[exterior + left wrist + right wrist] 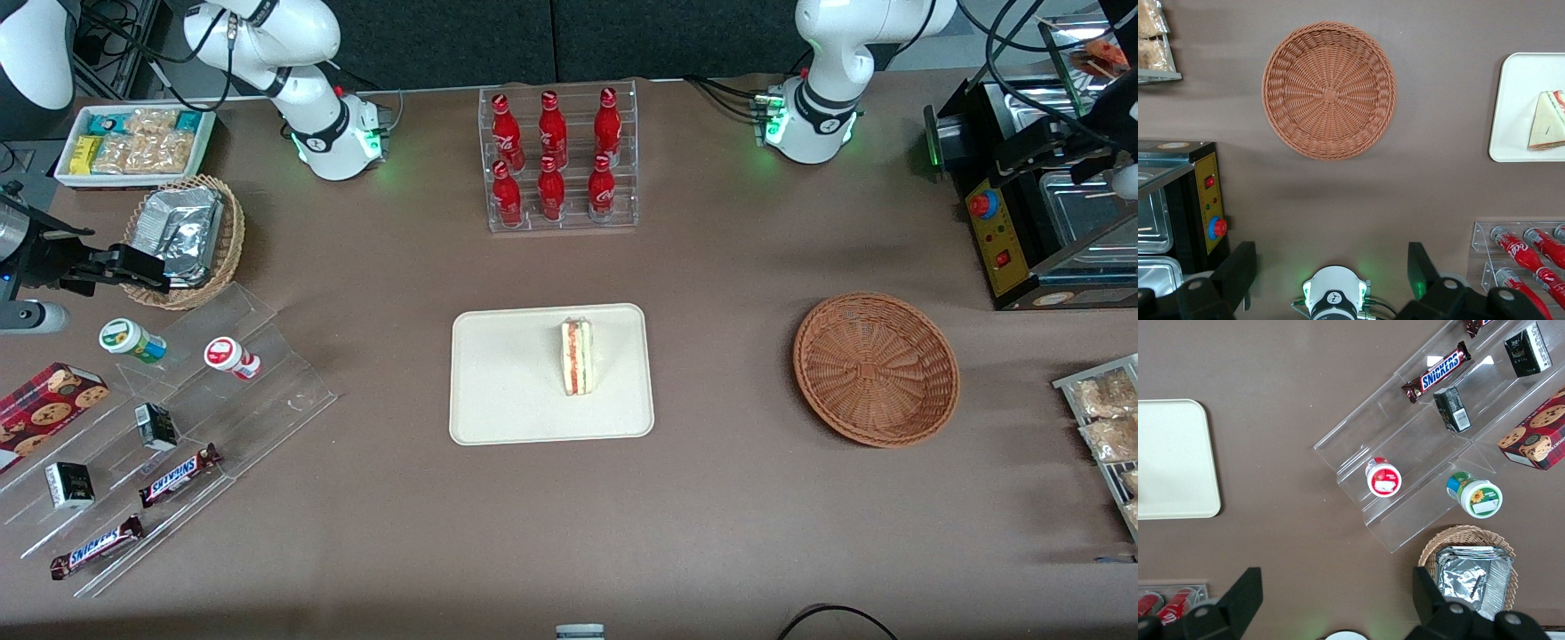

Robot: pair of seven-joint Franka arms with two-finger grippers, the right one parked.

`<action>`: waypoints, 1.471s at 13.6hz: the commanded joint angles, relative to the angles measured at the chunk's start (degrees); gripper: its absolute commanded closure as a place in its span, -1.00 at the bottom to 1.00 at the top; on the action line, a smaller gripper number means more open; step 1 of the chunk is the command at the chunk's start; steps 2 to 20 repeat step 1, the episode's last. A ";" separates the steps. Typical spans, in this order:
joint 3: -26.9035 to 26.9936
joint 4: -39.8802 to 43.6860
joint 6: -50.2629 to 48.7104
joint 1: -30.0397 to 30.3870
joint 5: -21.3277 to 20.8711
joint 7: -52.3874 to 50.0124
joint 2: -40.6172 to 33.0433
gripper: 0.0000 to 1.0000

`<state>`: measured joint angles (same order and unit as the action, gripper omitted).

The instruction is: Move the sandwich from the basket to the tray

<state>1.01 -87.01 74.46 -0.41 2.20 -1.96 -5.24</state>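
The sandwich (pixel 578 357) lies on the cream tray (pixel 507 382), cut edge with red and green filling facing up. The reddish-brown basket (pixel 876 369) stands empty beside the tray, toward the working arm's end of the table. My left gripper (pixel 1036 149) is raised high near the black machine, well apart from both. In the left wrist view the gripper (pixel 1330 270) is open and empty, its two dark fingers (pixel 1238 273) set wide apart, looking down on the basket (pixel 1329 91), the tray (pixel 1521 100) and the sandwich (pixel 1546 121).
A clear rack of red bottles (pixel 560 160) stands farther from the front camera than the tray. A black machine with a red button (pixel 1005 222) and snack packets (pixel 1107 418) lie at the working arm's end. An acrylic stand (pixel 178 427) and a tan basket of foil packets (pixel 182 236) lie at the parked arm's end.
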 commanded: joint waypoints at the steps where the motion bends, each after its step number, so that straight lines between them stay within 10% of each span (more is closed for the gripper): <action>1: 0.39 2.28 -0.19 0.14 1.40 1.08 0.84 -1.00; 20: 0.39 2.28 -0.19 0.14 1.40 1.08 0.84 -1.00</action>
